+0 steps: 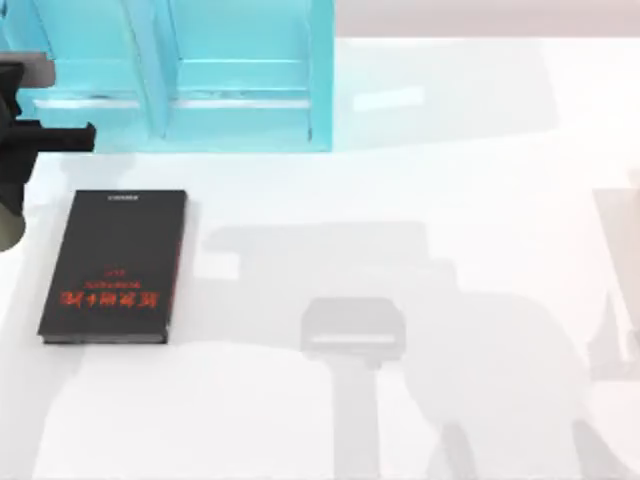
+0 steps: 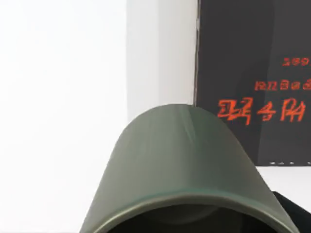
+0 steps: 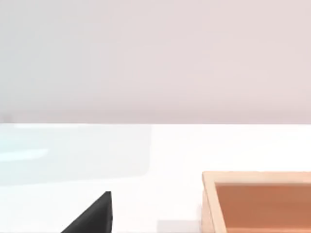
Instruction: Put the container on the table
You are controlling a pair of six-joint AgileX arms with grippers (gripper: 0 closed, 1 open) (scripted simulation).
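Note:
The container [image 2: 187,165], an olive-brown cup, sits close in front of the left wrist camera with its open rim toward the lens. My left gripper [image 1: 12,180] is at the far left edge of the table [image 1: 420,200], shut on the container [image 1: 6,222]. One dark finger [image 2: 294,213] shows against the cup's side. The cup hangs just left of the black book, and I cannot tell how high it is above the white surface. My right arm is off to the right, its wrist camera looking low across the table [image 3: 170,150].
A black book with red lettering [image 1: 115,265] lies flat at the left, close to the cup. The turquoise shelf unit [image 1: 200,70] stands at the back left. A wooden box [image 3: 257,201] sits near the right arm, beside a black corner [image 3: 95,216].

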